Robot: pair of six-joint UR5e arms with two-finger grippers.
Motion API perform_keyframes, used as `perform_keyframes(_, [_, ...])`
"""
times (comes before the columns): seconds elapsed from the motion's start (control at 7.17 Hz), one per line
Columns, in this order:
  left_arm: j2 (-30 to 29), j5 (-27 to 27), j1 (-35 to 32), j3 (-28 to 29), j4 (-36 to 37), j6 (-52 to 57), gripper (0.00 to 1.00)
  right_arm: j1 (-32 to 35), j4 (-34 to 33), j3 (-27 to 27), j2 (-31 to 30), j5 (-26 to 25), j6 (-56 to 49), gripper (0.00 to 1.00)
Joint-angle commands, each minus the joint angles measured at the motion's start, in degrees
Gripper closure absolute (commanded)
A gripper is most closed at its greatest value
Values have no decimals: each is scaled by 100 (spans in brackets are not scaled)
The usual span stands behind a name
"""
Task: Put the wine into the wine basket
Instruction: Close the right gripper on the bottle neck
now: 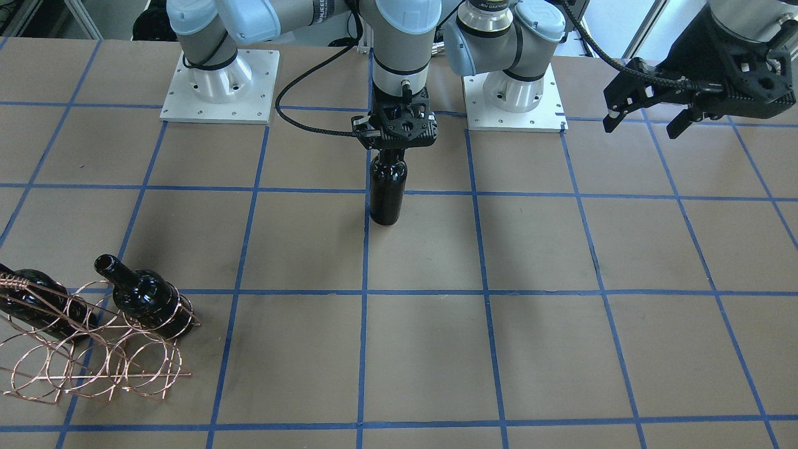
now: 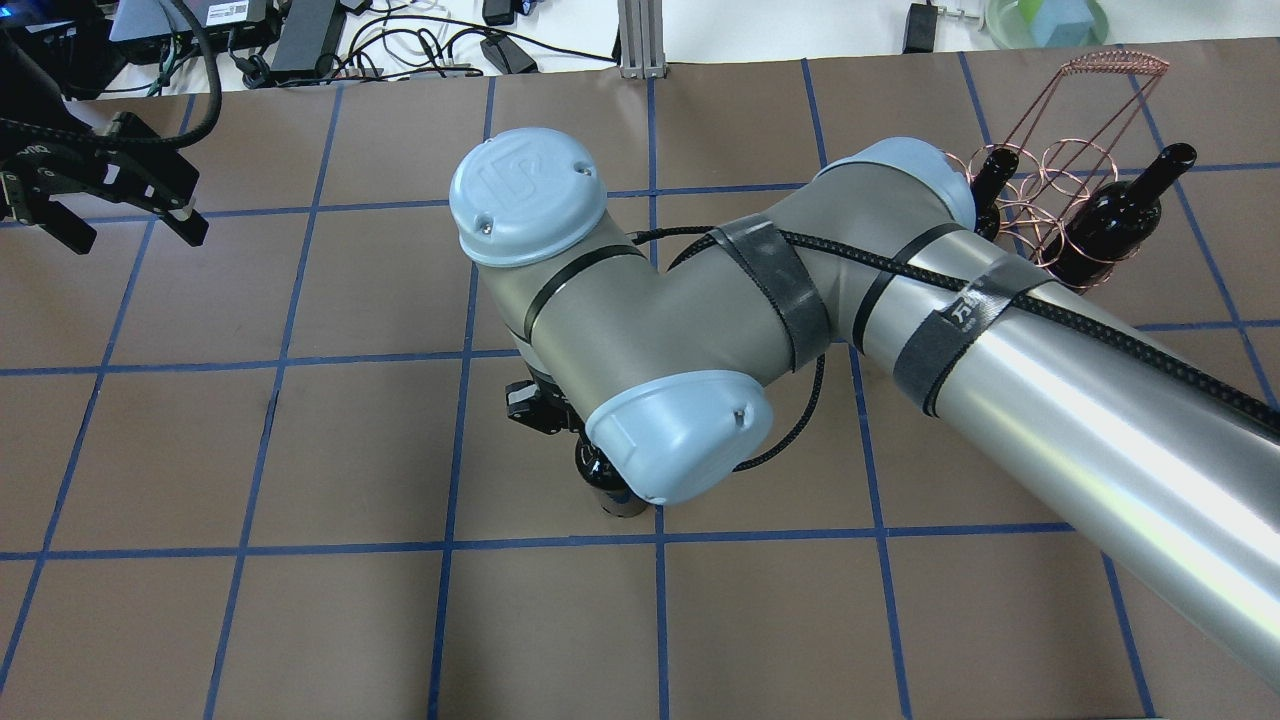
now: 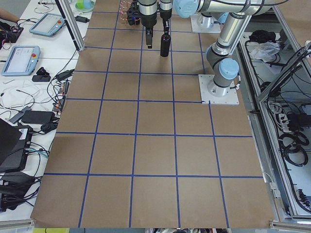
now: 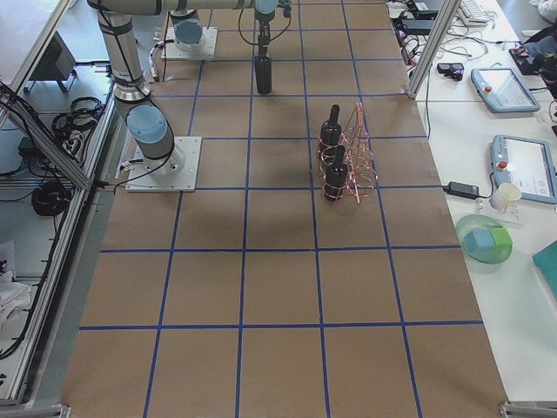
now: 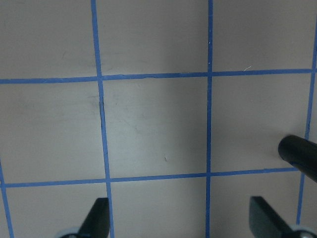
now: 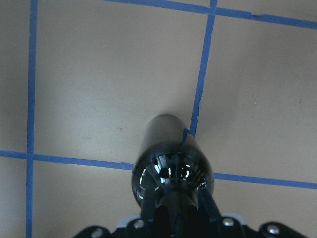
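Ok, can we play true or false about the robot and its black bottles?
1. The right gripper holds a wine bottle by its neck, standing upright. True.
2. The left gripper holds a bottle too. False: it is open and empty, off to the side above the table.
3. The wine basket already has two other bottles in it. True.
4. The wine basket sits right under the held wine bottle. False: the basket is far off to one side of the table, apart from that bottle.
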Motion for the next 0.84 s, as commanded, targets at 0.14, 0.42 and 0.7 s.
perform_keyframes(0.14, [3, -7, -3, -4, -2, -9, 0, -65, -87, -60, 22, 225, -505, 100])
perform_keyframes(0.42, [-6, -7, -3, -4, -2, -9, 0, -213, -95, -86, 22, 208, -908, 100])
perform_keyframes(0.7, [-6, -7, -3, -4, -2, -9, 0, -713, -25, -200, -39, 138, -1478, 100])
